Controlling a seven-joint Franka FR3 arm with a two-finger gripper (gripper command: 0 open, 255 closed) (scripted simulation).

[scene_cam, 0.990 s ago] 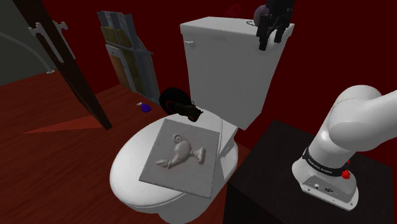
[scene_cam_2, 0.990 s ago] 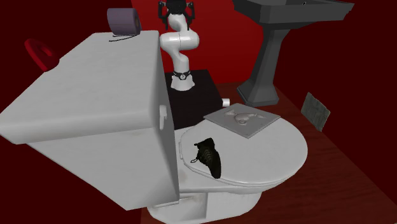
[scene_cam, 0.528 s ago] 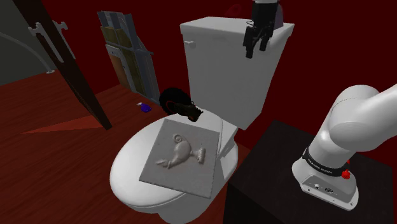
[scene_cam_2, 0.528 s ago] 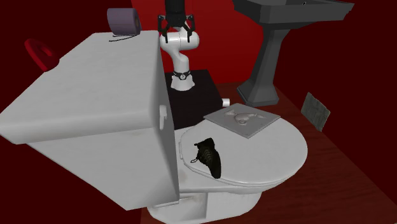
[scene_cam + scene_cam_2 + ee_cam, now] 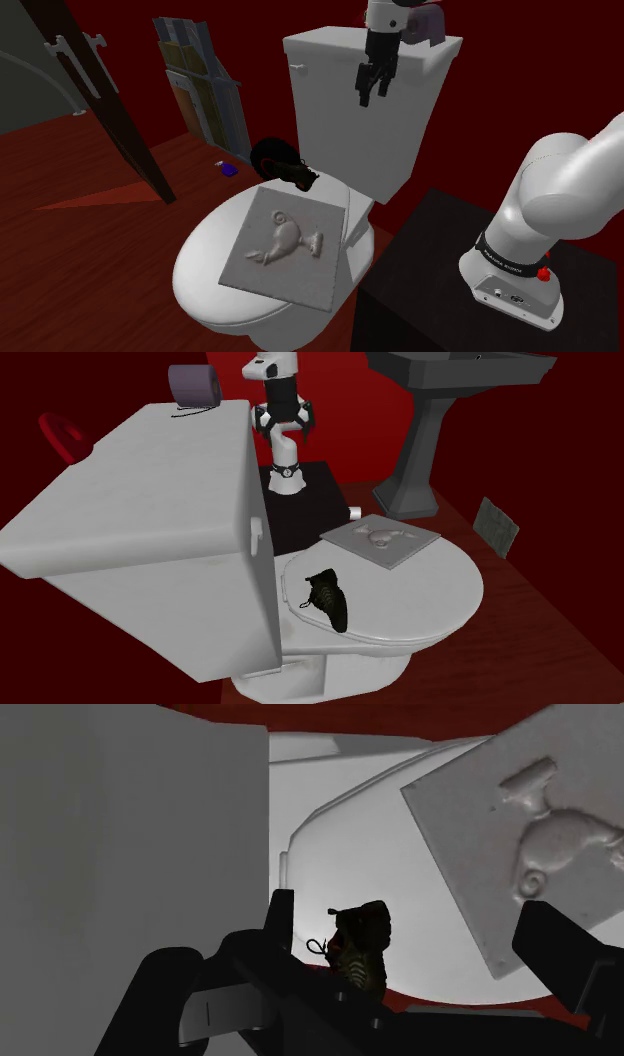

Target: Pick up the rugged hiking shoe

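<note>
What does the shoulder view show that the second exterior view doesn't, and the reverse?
Shoulder view adds a rack and a small bluish thing on the floor. Second exterior view adds a dark pedestal sink and a red round thing. Both share the toilet, the black shoe on its lid, the grey relief tile and the gripper.
</note>
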